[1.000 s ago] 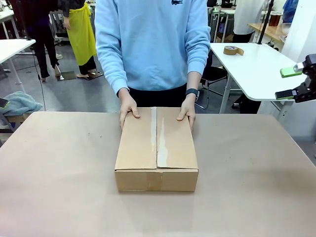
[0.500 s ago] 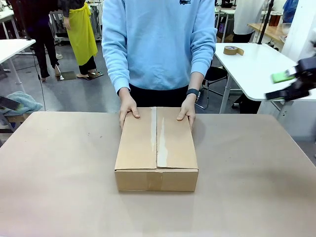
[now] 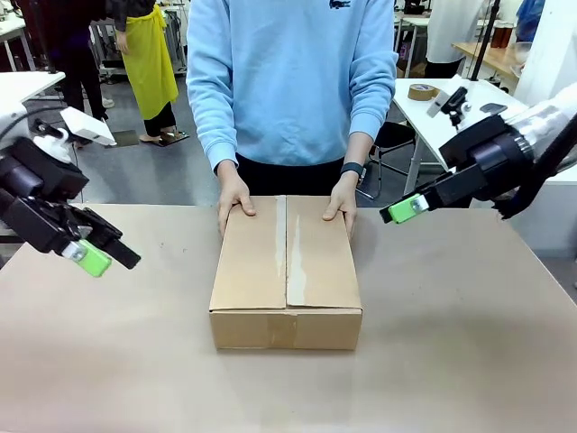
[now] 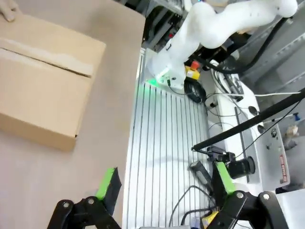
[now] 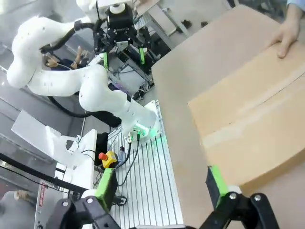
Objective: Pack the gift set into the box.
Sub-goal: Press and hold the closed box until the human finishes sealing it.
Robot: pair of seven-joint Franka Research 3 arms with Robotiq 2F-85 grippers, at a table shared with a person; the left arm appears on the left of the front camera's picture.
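Observation:
The box [image 3: 287, 271] lies shut in the middle of the table, its two top flaps meeting along a centre seam. A person in a light blue sweatshirt presses both hands [image 3: 233, 200] on its far corners. The gift set is out of view. My left gripper [image 3: 102, 256] hovers open above the table, left of the box and well apart from it. My right gripper [image 3: 407, 208] hangs open just right of the box's far corner, near the person's wrist. The left wrist view shows the box [image 4: 43, 90] beyond the open left gripper [image 4: 167, 183]. The box [image 5: 252, 129] also lies ahead of the open right gripper [image 5: 159, 183].
A white side table [image 3: 469, 126] with a roll of tape [image 3: 425, 91] stands behind at the right. The brown table [image 3: 135, 361] spreads wide around the box. A ribbed metal base plate [image 4: 162, 138] lies beyond the table edge.
Both arms have swung in: the left arm came in from the left edge, and the right gripper moved down and left toward the box. Box and hands have not moved.

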